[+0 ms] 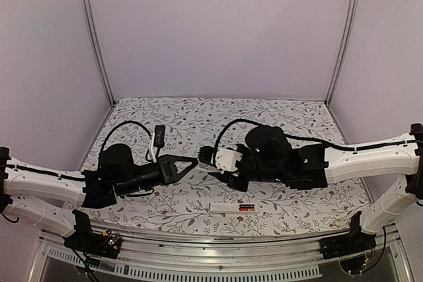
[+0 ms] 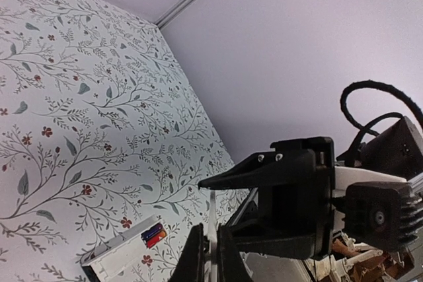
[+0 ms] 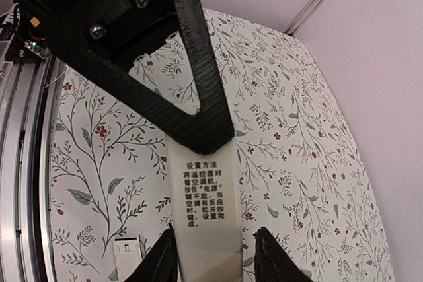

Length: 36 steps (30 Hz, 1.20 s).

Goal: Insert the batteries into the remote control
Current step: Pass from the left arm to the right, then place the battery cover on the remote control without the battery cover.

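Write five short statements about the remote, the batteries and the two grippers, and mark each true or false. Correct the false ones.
1. The remote control lies on the table near its front edge. True.
2. The batteries lie loose on the table, far from the remote control. False: they sit side by side in its compartment at one end.
3. The left gripper is shut on the thin white cover plate. True.
4. The right gripper holds the remote control. False: its fingers flank the cover plate, with a gap on one side.
5. The cover plate is blank. False: it carries printed text.
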Tool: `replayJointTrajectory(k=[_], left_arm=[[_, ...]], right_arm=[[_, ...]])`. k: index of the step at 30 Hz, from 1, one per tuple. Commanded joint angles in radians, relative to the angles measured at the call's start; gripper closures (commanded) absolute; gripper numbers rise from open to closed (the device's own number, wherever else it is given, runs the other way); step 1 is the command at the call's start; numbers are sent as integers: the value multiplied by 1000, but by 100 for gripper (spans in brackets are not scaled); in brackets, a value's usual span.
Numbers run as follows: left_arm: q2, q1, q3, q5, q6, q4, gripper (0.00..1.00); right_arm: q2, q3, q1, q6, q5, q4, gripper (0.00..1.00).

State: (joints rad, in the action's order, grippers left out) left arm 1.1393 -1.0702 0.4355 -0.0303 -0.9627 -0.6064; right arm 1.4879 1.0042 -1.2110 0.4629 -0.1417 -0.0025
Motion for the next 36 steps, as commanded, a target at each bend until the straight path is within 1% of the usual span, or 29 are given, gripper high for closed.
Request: replayJointTrajectory(k=[1, 14, 15, 16, 17, 18, 19, 20, 22, 26, 27, 30, 33, 36], left_arm=[[13, 10, 1, 13, 2, -12, 100], [14, 9, -2, -2, -9, 4, 100], [11, 9, -4, -11, -12, 13, 97], [8, 10, -6, -20, -12, 21, 86], [5, 9, -7, -32, -9, 28, 64], [0, 9, -9, -42, -8, 38, 50], [-6, 10, -8, -55, -6, 54, 41], [-14, 10, -8, -68, 1, 70, 35], [-39, 10, -7, -108, 21, 114, 29], [-103, 10, -21, -233, 82, 213, 28], [-120, 10, -27, -257, 107, 229, 27], [-166, 0, -47, -311, 192, 267, 19], [-219, -56, -65, -400, 302, 281, 16], [-269, -110, -101, -491, 405, 251, 16]], right_arm=[[-1, -8, -5, 0, -10, -34, 63], [8, 23, -5, -16, -36, -87, 79], [8, 27, -5, -16, -37, -95, 81], [7, 29, -5, -17, -36, -105, 82], [4, 32, -5, -20, -31, -123, 83], [2, 34, -5, -22, -26, -139, 83], [-3, 36, -4, -25, -21, -160, 84], [-5, 37, -3, -32, -10, -183, 84], [-13, 37, 5, -42, 26, -242, 84], [-12, 33, 54, -76, 181, -374, 84], [-5, 31, 62, -76, 203, -403, 84], [27, 42, 73, -69, 231, -475, 84], [70, 59, 80, -71, 265, -523, 84], [107, 55, 90, -65, 284, -526, 83]])
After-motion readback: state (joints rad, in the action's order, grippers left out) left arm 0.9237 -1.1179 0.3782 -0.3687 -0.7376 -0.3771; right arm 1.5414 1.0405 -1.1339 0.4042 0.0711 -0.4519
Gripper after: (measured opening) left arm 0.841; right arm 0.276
